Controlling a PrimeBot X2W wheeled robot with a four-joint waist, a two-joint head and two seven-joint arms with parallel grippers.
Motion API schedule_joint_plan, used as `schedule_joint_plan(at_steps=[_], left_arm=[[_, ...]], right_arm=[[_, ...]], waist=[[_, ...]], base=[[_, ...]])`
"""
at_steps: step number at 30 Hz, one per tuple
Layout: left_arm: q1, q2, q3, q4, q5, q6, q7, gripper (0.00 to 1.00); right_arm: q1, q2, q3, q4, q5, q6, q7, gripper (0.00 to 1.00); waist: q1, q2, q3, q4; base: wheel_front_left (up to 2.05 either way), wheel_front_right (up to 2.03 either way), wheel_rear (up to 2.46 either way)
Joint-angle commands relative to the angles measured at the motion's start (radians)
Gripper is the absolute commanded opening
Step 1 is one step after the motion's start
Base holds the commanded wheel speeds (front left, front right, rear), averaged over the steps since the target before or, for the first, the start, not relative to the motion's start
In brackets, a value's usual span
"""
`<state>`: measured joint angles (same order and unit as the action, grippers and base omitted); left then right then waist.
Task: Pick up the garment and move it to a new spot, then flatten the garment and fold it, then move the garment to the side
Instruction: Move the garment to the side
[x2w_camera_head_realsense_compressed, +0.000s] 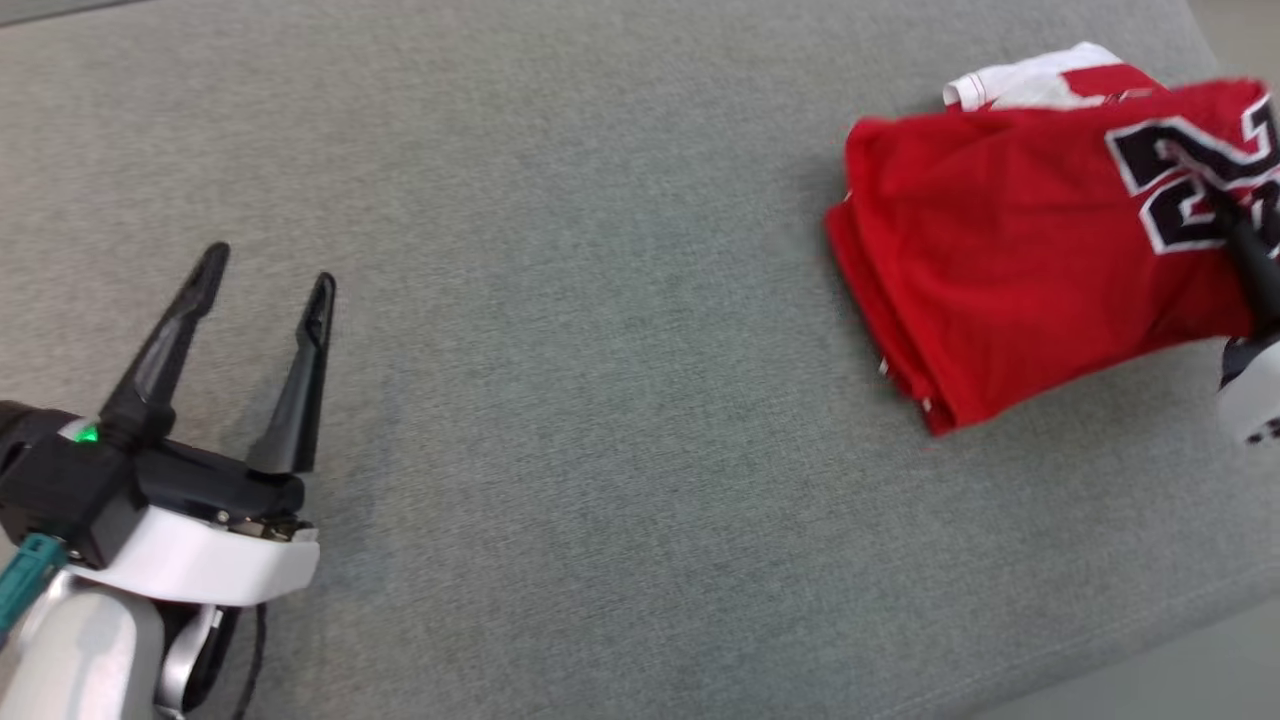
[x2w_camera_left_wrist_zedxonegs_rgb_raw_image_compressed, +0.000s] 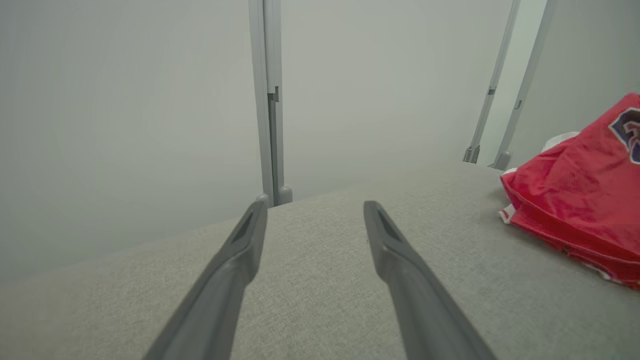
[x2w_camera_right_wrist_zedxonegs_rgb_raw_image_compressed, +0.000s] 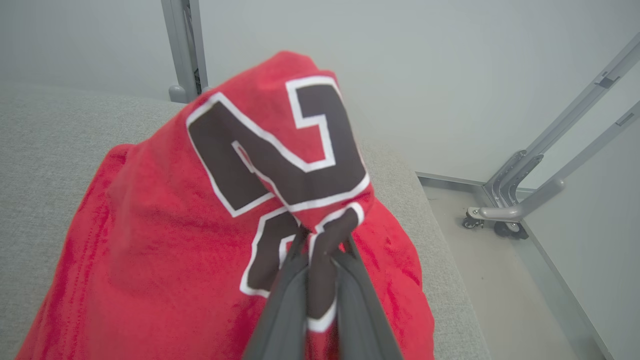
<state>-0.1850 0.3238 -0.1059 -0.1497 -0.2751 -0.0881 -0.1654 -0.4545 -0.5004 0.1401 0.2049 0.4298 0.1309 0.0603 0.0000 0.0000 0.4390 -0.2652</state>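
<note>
Lower left of the head view: left gripper (x2w_camera_head_realsense_compressed: 269, 265), fingers spread wide, nothing between them, held above the grey padded surface (x2w_camera_head_realsense_compressed: 600, 420), clear of it. Its wrist view confirms the spread fingers, bare surface beyond them, and the garment (x2w_camera_left_wrist_zedxonegs_rgb_raw_image_compressed: 575, 200) off at the right edge of that frame, well apart.

Right edge of the head view, mid height: right gripper (x2w_camera_head_realsense_compressed: 1215, 195), fingers pressed together on the cloth. Its wrist view shows the pinch: a ridge of fabric at the dark, white-edged numeral is nipped, and the cloth tents up beyond the fingertips.

Upper right of the head view: the garment (x2w_camera_head_realsense_compressed: 1000, 260), a red jersey, lies folded into a compact bundle, a white part showing at its far edge. Long axis runs across the frame, left to right; stacked fold edges face lower left.

Assessment: folding appears done; the step in hand is judged to be the move to the side. Right arm is on the garment, left is far across the surface, so the move falls to the right arm alone. Surface edge and floor (x2w_camera_right_wrist_zedxonegs_rgb_raw_image_compressed: 500, 280) lie close beyond the bundle; overhang is the risk
</note>
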Motion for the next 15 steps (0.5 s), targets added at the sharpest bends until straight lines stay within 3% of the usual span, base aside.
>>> schedule_joint_plan(at_steps=[1,8,11,13,15], left_arm=[[-0.014,0.014,0.011,-0.012,0.004,-0.001,0.005,1.00],[-0.009,0.036,0.008,-0.047,0.007,0.004,0.032,1.00],[-0.016,0.048,0.002,-0.054,0.018,0.002,0.041,1.00],[-0.021,0.052,0.000,-0.060,0.017,0.002,0.048,1.00],[-0.031,0.058,0.000,-0.066,0.017,0.001,0.050,1.00]], right_arm=[[-0.035,-0.014,0.000,0.016,0.011,0.000,-0.007,0.00],[-0.142,-0.070,0.012,0.093,-0.009,0.000,0.000,0.00],[-0.169,-0.064,0.024,0.118,-0.005,0.000,-0.010,0.00],[-0.192,-0.056,0.034,0.149,0.006,0.000,-0.017,0.19],[-0.211,-0.053,0.037,0.191,0.011,0.000,-0.022,0.29]], waist=[[0.0000,0.0000,0.024,-0.032],[0.0000,0.0000,0.045,-0.070],[0.0000,0.0000,0.054,-0.075],[0.0000,0.0000,0.066,-0.077],[0.0000,0.0000,0.078,-0.076]], base=[[0.00,0.00,0.00],[0.00,0.00,0.00],[0.00,0.00,0.00],[0.00,0.00,0.00],[0.00,0.00,0.00]])
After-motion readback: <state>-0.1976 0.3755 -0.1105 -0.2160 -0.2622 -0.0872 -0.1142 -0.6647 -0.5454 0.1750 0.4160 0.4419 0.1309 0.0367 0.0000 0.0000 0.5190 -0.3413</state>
